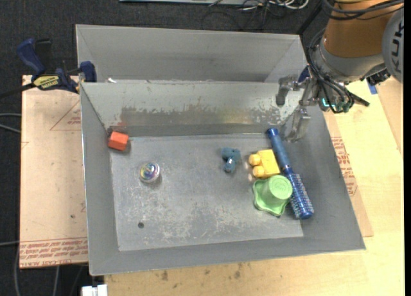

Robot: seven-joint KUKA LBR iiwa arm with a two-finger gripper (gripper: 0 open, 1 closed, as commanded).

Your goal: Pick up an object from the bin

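Note:
My gripper (292, 113) hangs at the bin's back right corner, near the sloping wall, its fingers apart with nothing between them. Just below it starts a blue brush (287, 171), whose handle tip points up toward the fingers and whose bristled end lies toward the front. A yellow block (264, 163) lies against the left side of the brush. In front of the block sits a green cup-like thing (273, 195), touching both the brush and the block.
A small blue figure (229, 158) lies left of the yellow block. Farther left are a shiny round ball (149, 173) and an orange cube (118, 141) close to the left wall. The arm's orange cover hangs over the right rim.

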